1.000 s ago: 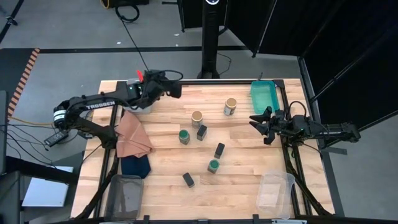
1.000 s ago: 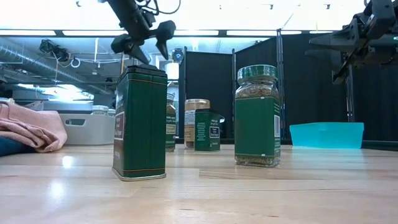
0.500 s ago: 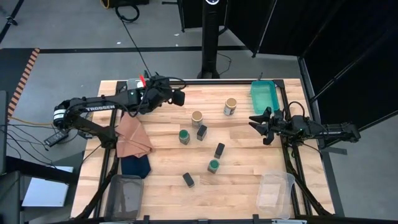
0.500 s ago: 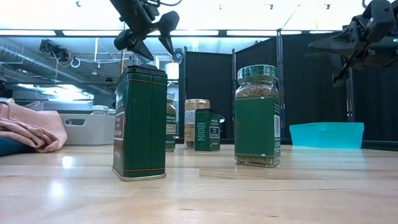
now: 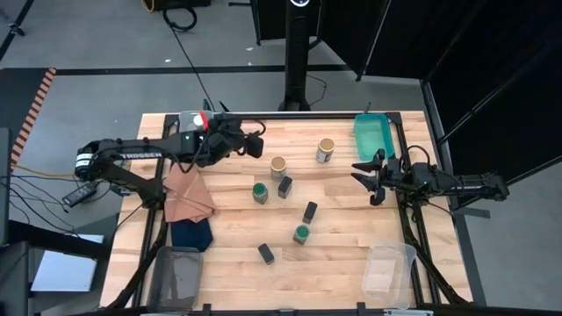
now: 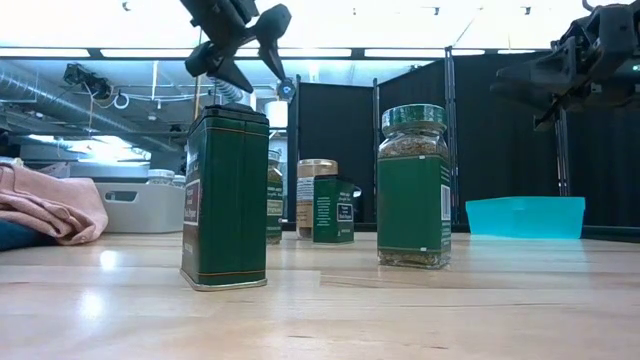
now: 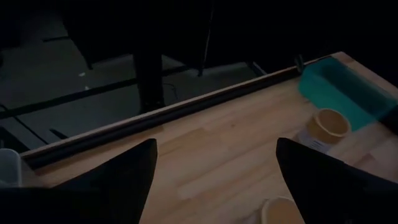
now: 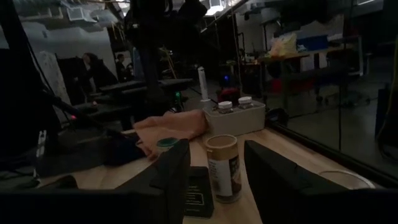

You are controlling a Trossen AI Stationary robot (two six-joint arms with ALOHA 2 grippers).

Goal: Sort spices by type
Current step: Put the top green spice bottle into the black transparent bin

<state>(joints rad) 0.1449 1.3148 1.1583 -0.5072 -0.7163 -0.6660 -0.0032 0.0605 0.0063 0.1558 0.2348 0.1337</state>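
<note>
The spices stand upright mid-table: two tan-lidded jars, two green-lidded jars and three black tins. Two white-lidded jars sit in a white bin at the far left. My left gripper hovers open above the far part of the table, left of the tan-lidded jars, with nothing between its fingers. My right gripper hangs open over the right side, holding nothing and facing the spices.
A teal tray lies at the far right corner. A clear container stands near right, a dark bin near left. Brown cloth and navy cloth lie along the left side. Bare wood lies between the spices and the near edge.
My left gripper has swung toward the table's near edge, still open and high, nearer the tan-lidded jars. My right gripper has rolled a little in place. No spice has moved.
</note>
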